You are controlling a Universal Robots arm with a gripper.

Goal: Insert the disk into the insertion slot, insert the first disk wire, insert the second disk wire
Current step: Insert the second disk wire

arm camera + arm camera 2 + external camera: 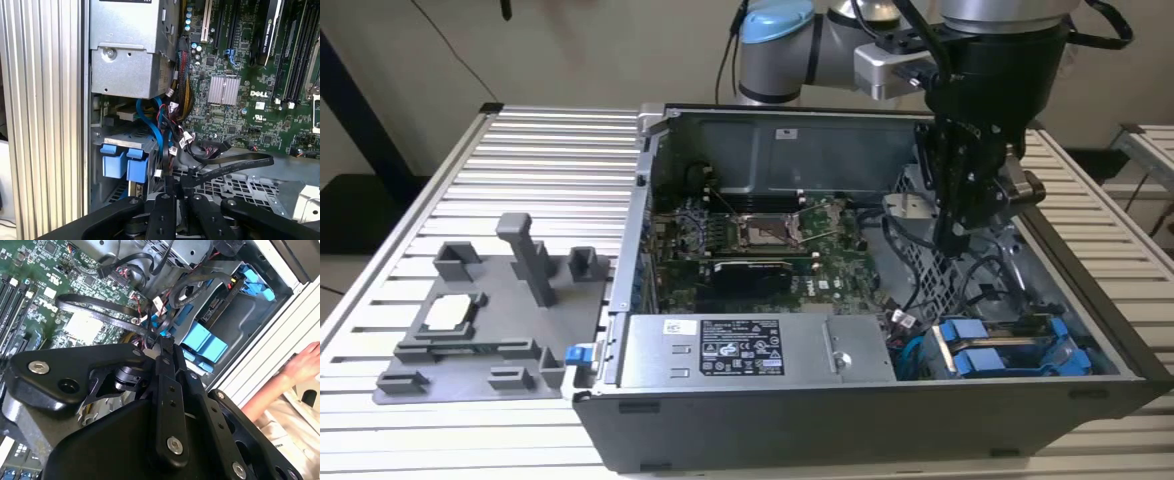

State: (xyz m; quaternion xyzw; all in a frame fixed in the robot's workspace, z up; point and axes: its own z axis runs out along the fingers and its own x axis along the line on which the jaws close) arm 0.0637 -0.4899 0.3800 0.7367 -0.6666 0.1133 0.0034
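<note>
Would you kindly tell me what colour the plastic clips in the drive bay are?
Bright blue; the clips show best in the exterior view.

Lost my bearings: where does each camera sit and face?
Exterior view: off the arm, looking down into the open computer case; arm and end effector show.
First wrist view: on the wrist, looking past the end effector at the motherboard.
Second wrist view: on the wrist, facing the cables; end effector and a person's hand show.
Both wrist views share the motherboard and the insertion slot's blue parts.
</note>
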